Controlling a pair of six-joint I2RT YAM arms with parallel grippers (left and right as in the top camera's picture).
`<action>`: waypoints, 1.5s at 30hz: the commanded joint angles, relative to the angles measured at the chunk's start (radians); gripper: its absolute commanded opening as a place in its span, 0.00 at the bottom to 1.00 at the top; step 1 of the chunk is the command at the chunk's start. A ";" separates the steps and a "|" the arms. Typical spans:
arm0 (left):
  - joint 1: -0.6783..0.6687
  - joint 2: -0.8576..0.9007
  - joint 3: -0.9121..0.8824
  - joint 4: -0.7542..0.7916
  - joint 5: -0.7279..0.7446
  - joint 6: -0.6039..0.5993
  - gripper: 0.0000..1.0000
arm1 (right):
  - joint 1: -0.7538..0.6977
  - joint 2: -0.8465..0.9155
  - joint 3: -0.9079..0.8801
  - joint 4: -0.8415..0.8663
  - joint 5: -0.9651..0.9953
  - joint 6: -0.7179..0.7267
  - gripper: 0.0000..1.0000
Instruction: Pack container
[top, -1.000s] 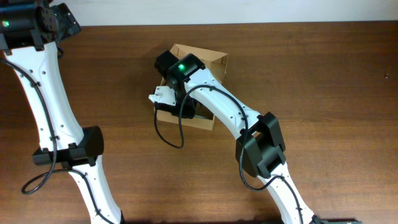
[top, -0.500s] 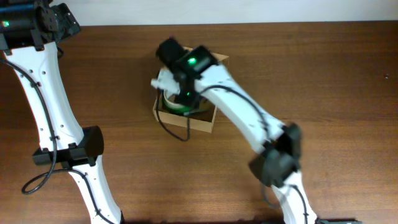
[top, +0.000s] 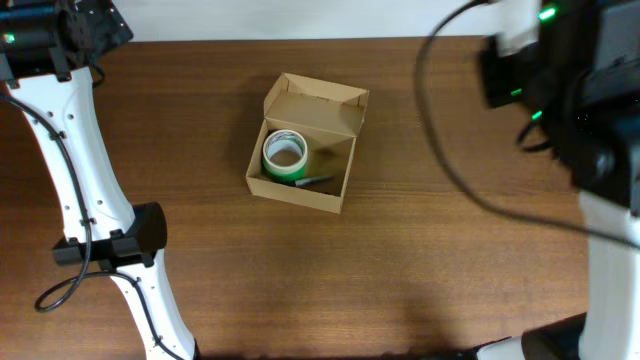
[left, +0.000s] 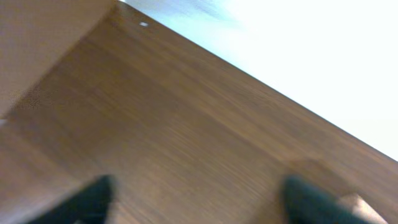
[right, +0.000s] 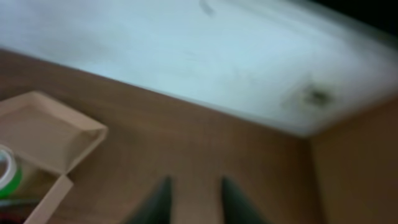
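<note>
The container (top: 296, 194), a small tan cardboard box, stands open at mid table with its flap lid (top: 318, 108) raised at the far side. Inside lie a green-and-white tape roll (top: 285, 153) and a dark marker (top: 316, 181). My right arm (top: 560, 80) is a blur at the upper right, away from the box. In the right wrist view my right gripper (right: 194, 190) is slightly open and empty above bare table, with the container (right: 53, 130) and tape roll (right: 7, 173) at the left edge. My left gripper (left: 200, 198) is wide open and empty over bare wood.
My left arm (top: 75, 130) runs down the table's left side, from the far left corner to its base at the front. A pale wall lies beyond the table's far edge (right: 205, 102). Both wrist views are blurred.
My right arm has lifted out of the container and swung off to the upper right, leaving the tape roll and marker inside. The left arm has not moved.
</note>
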 joint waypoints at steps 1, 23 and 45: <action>0.000 -0.009 -0.029 0.001 0.161 0.053 0.39 | -0.201 0.087 -0.047 -0.069 -0.154 0.276 0.04; -0.092 -0.008 -0.694 0.130 0.223 0.185 0.20 | -0.146 0.702 -0.370 0.320 -0.808 0.489 0.04; -0.109 0.028 -0.738 0.324 0.503 0.181 0.24 | -0.066 0.763 -0.370 0.650 -0.906 0.497 0.04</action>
